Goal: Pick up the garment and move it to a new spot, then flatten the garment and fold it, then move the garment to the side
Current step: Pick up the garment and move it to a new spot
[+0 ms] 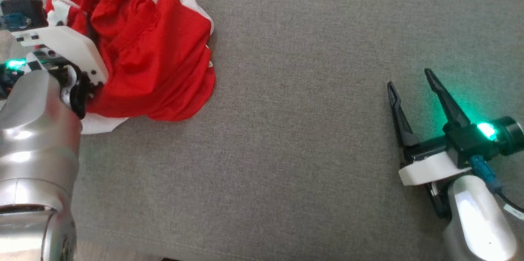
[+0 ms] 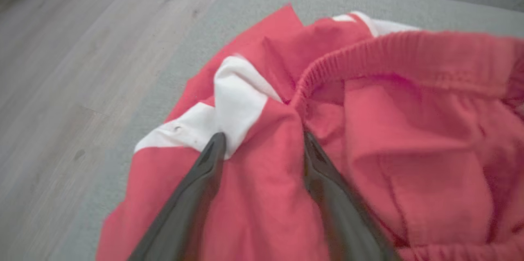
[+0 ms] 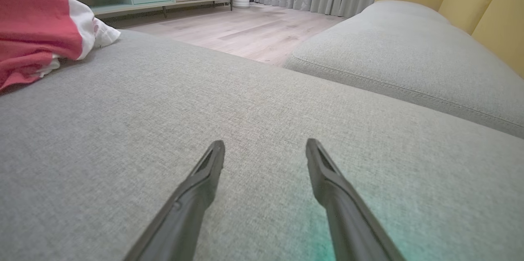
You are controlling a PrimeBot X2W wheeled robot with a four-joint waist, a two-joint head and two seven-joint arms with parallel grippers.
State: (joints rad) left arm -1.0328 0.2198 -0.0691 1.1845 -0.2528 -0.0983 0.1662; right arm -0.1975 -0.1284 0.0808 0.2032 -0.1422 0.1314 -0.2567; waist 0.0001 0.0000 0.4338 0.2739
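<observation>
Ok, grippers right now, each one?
Left gripper: open, a fold of the garment between its fingers, not clamped.
Right gripper: open, empty.

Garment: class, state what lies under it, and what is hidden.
The garment lies crumpled on the grey cushion. Anything else beneath is hidden by its folds.

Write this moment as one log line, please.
garment: crumpled red-and-white heap on grey cushion | left pincer: open, fabric fold between its fingers | right pincer: open, away from garment
</observation>
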